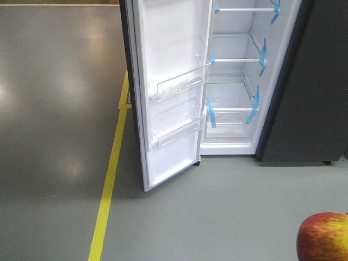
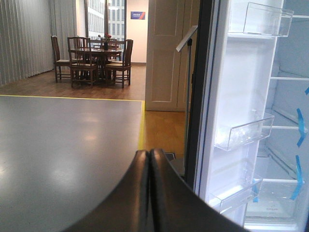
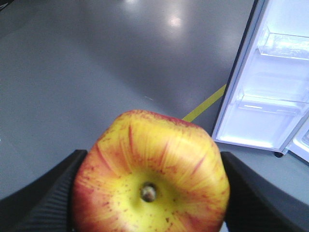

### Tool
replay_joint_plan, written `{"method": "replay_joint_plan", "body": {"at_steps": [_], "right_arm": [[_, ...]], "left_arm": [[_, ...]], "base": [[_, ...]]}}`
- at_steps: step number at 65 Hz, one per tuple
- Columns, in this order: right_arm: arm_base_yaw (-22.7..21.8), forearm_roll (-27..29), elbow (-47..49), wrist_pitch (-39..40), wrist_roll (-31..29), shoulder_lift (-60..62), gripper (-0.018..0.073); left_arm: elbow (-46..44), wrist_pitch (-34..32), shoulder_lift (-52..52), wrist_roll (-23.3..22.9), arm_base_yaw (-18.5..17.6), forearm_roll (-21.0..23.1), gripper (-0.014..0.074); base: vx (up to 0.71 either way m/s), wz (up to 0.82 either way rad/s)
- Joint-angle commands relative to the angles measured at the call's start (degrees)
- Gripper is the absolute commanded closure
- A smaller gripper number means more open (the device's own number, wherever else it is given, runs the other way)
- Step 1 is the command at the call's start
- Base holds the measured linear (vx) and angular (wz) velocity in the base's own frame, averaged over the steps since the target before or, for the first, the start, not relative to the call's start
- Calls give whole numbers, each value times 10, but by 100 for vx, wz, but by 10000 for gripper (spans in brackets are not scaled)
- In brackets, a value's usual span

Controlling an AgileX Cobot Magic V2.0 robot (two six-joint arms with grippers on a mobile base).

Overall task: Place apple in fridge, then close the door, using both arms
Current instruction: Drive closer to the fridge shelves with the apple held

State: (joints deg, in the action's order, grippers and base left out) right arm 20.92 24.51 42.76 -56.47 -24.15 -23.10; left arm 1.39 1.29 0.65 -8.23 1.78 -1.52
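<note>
I have the apple [image 3: 149, 179] clamped in the right gripper [image 3: 150, 198], its black ribbed fingers [image 3: 43, 198] spread about as wide as the fruit and pressing on its two sides. The dimple with its small brown nub faces straight back at the right wrist camera, so the core axis runs along the gripper's length, and the red streaks fan out from that yellow centre. In the front view only part of the apple shows, at the bottom right corner, hanging over the grey floor [image 1: 54, 109] and well apart from the fridge [image 1: 234, 98]. The door [image 1: 174, 81] stands wide open with its white lining towards me and clear bins [image 1: 179, 81] on it; the bin faces carry no writing I can see. Blue tape strips [image 1: 253, 106] mark the shelf edges inside. The left gripper [image 2: 149, 183] has its fingers pressed together with nothing between them. A yellow line [image 1: 109, 179] runs along the floor past the door's outer edge. Faint print low inside the fridge and a blue sign [image 2: 137, 15] beyond the dining table [image 2: 96, 50] are too small to read — no brand shows.
</note>
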Motion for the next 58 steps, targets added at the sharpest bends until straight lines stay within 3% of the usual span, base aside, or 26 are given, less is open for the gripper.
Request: {"method": "replay_joint_plan", "body": {"at_steps": [1,58], "right_arm": [[-2,13,15,40,-5,-5,241],[-2,13,15,40,-5,-5,241]], "left_arm": [[17,-42,9,0,0,4,602],[17,-42,9,0,0,4,602]], "base": [[7,0],[7,0]]}}
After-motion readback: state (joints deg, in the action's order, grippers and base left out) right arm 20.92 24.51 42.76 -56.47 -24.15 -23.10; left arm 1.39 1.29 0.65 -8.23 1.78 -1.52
